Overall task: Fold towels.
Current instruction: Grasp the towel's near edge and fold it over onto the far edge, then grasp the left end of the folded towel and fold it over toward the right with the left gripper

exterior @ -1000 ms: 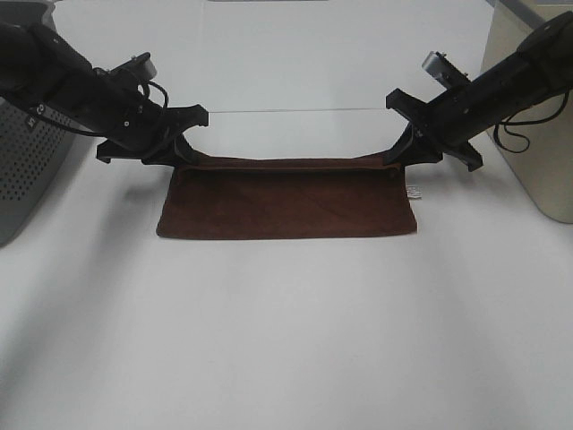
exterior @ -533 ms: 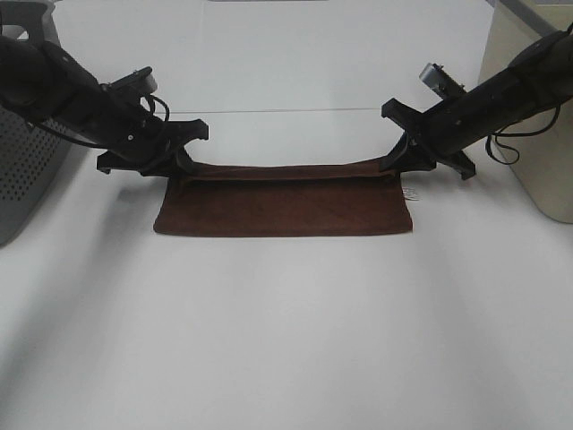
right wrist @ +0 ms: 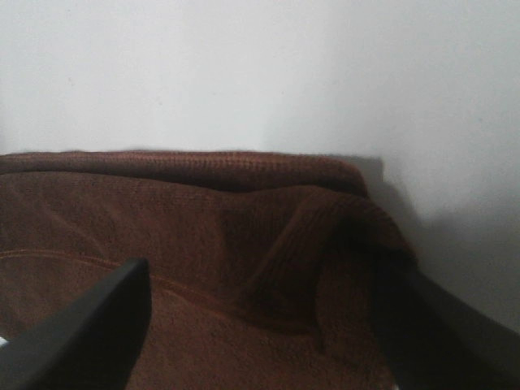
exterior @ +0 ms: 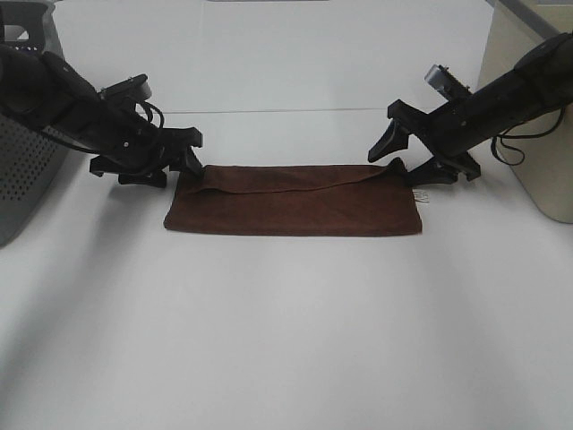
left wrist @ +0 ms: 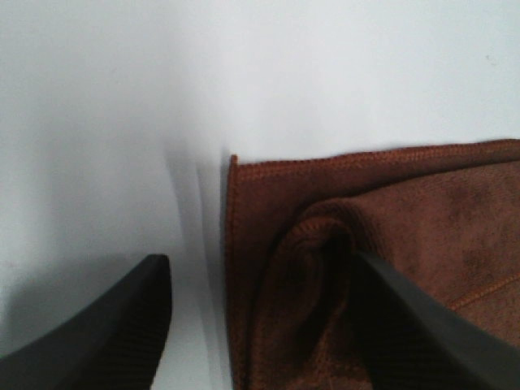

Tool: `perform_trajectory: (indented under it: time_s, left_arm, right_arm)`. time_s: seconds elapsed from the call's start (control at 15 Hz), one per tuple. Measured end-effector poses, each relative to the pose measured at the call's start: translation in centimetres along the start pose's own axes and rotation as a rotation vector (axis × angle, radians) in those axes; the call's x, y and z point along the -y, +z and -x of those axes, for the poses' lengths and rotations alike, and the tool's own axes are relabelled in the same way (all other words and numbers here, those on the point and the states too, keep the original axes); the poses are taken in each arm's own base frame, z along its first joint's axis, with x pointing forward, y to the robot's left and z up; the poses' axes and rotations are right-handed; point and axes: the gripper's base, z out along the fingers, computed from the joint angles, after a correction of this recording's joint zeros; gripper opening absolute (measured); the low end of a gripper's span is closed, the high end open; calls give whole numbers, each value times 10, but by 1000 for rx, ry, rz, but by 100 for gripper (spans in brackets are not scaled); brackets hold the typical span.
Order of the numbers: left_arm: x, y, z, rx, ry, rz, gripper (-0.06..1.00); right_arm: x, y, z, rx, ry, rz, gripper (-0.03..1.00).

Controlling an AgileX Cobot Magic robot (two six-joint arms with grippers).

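A dark reddish-brown terry towel (exterior: 291, 199) lies flat on the white table (exterior: 286, 340), a little above the middle of the exterior high frame. It is doubled into a long band, and its small white tag (exterior: 420, 193) shows at the right end. The upper layer's hem runs just short of the far edge and bunches slightly at both far corners.

The left gripper (exterior: 190, 154) sits low at the upper left corner of the band and the right gripper (exterior: 392, 166) at the upper right. The left wrist view shows the black fingers (left wrist: 122, 325) spread wide, with the puckered corner between them and nothing pinched. The right wrist view shows the same, with its fingers (right wrist: 89, 333) apart on either side of a raised fold.

This placement suggests that each arm handled one corner so the cloth came over evenly. The first fold appears to be done. A second fold, end to end, probably remains.
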Motion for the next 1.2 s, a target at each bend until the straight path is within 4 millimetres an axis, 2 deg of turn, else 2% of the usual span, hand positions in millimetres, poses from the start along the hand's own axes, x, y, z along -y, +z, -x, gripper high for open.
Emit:
perform_trajectory:
  time_s: [0.07, 0.27, 0.47, 0.67, 0.93, 1.07, 1.2]
  left_arm:
    - [0, 0, 0, -3, 0, -1, 62]
    - [5, -6, 1, -18, 3, -20, 63]
    - [13, -21, 7, -7, -7, -41, 74]
    - [16, -28, 8, -32, -25, -39, 78]
    - [10, -19, 0, -89, -64, -14, 78]
    - [7, -8, -5, -112, -97, -28, 78]
    - [10, -1, -1, -146, -120, -89, 77]
  right_arm:
    - [-3, -3, 0, -9, -7, 8, 76]
    - [-11, -15, 0, -16, -41, 2, 78]
    - [-25, -38, 1, -1, -73, -23, 78]
    - [-33, -55, -2, -27, -78, -64, 78]
    - [-33, -68, -7, -73, -80, -149, 78]
    - [-32, -68, -9, -88, -86, -161, 78]
    - [-32, -68, -9, -92, -86, -161, 78]
